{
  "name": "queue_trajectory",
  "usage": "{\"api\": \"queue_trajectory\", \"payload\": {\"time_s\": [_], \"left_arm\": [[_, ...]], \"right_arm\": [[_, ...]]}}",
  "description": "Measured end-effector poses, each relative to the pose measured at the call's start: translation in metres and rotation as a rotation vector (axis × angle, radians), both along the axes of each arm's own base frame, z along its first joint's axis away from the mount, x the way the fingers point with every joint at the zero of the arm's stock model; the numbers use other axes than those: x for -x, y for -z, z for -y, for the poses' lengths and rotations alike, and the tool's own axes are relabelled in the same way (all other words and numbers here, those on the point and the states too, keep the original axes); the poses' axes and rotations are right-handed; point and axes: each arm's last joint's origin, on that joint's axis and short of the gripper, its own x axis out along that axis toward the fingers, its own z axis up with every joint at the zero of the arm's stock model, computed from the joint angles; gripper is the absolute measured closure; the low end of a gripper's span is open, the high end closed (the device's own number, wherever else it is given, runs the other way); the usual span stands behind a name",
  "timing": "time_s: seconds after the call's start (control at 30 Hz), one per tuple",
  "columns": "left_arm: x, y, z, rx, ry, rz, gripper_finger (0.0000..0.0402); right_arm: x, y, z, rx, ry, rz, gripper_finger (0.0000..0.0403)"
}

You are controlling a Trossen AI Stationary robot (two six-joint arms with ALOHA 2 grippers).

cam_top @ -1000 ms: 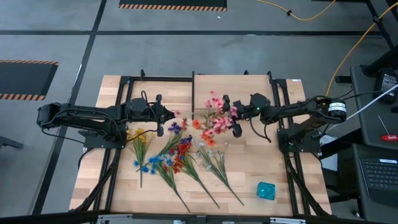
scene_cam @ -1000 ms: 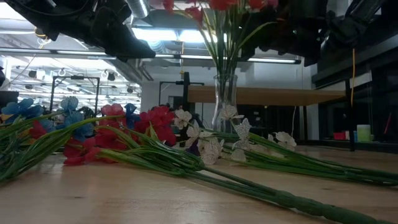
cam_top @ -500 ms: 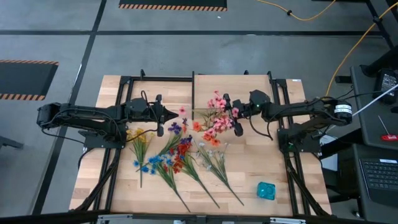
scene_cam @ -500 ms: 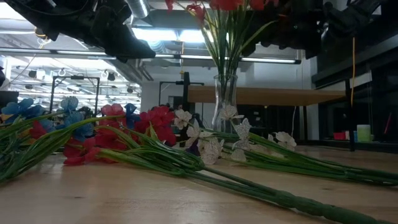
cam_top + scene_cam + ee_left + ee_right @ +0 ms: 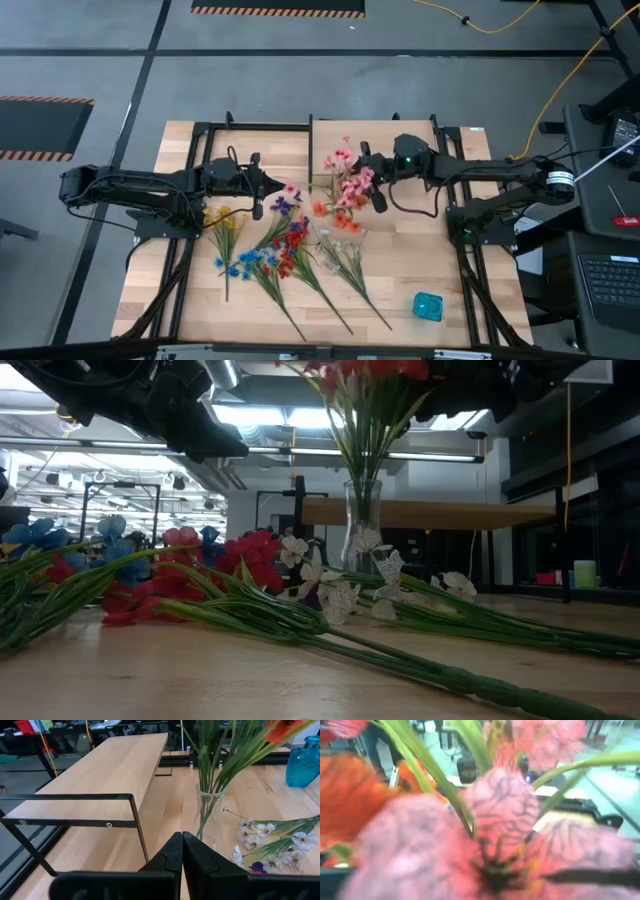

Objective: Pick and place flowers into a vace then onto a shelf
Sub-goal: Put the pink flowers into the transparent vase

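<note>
Right gripper (image 5: 372, 183) is reaching in level over the tabletop (image 5: 440, 260), part open at the pink flowers (image 5: 345, 185) above the vase (image 5: 362, 525); left gripper (image 5: 272, 185) is hovering clenched, empty.

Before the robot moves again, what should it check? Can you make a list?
1. Vase upright on the table: ok.
2. Pink and orange flowers have stems in the vase: ok, seen in the left wrist view.
3. Right gripper holding those flowers: cannot tell; it is right against the blooms.
4. Left gripper shut, empty and apart from the vase: ok.
5. Shelf top bare and ready: ok.
6. All flowers off the table: not ok; many loose sprays lie flat.
</note>
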Motion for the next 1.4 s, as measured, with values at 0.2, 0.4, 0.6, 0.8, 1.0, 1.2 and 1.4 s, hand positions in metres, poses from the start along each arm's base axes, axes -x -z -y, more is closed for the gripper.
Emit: {"api": "queue_trajectory", "payload": {"time_s": [0.2,0.4,0.6,0.8,1.0,1.2,1.4], "left_arm": [[0.000,0.000,0.000,0.000,0.000,0.000,0.0398],[0.000,0.000,0.000,0.000,0.000,0.000,0.0394],[0.000,0.001,0.000,0.001,0.000,-0.006,0.0395],[0.001,0.003,0.000,0.006,0.000,-0.035,0.0394],[0.001,0.004,0.000,0.007,0.000,-0.039,0.0397],[0.001,0.004,0.000,0.007,0.000,-0.039,0.0396],[0.001,0.004,0.000,0.007,0.000,-0.038,0.0399]], "right_arm": [[-0.003,-0.017,0.001,-0.012,-0.002,-0.073,0.0221],[-0.002,-0.027,0.002,-0.021,0.047,-0.165,0.0221],[-0.002,-0.034,0.002,-0.025,0.063,-0.191,0.0221],[-0.001,-0.036,0.002,-0.033,0.063,-0.222,0.0221],[0.000,-0.033,0.002,-0.041,0.064,-0.250,0.0222],[0.000,-0.033,0.003,-0.034,0.088,-0.252,0.0260],[0.000,-0.033,0.003,-0.032,0.087,-0.253,0.0309]]}}
